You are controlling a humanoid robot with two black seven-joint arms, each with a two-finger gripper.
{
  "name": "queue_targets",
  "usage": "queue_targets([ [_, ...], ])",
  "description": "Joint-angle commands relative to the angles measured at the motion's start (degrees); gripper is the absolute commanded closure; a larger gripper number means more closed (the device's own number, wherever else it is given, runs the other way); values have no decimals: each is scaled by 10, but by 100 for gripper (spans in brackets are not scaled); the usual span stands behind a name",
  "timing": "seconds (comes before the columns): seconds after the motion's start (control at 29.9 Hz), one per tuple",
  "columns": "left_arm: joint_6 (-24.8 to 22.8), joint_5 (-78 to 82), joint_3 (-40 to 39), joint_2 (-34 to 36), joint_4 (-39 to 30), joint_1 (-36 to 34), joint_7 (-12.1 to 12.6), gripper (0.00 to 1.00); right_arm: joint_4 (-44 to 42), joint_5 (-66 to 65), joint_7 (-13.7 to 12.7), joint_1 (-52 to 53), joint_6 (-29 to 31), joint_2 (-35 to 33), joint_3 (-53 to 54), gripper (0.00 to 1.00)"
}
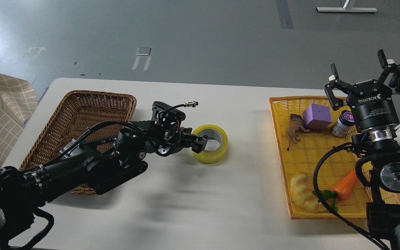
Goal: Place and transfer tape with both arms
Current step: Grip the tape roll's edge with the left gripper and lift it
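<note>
Single head view, high, facing forward and down over the table [200,215]. Left arm [82,166] enters near left, right arm [384,166] near right. Floor [200,38] fills the far part.

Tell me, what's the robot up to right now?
Left gripper at the tape, a finger inside its core. Right gripper open above the yellow tray. Tape on the table, nothing blocking.

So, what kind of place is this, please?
Probably a robotics lab or test room: a white table on a bare grey floor with tape marks, and practice props, a brown wicker basket and a yellow tray holding toy items.
</note>
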Motion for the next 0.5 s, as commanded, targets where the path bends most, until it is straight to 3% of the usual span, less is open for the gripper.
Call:
queue_targets([
  [0.0, -1, 1, 0, -10, 15, -1, 16, 85, -1, 0, 0, -1, 0, 0, 1, 0],
  [0.03, -1, 0, 0, -10, 15, -1, 25, 87, -1, 0, 0, -1, 0, 0, 1, 0],
  [0.07, -1, 1, 0, -11, 15, -3, 26, 100, -2, 0, 0, -1, 0, 0, 1, 0],
  [0.47, 2, -62, -2, 8, -3, -109, 25, 100, -2, 0, 1, -3, 0, 0, 0, 0],
])
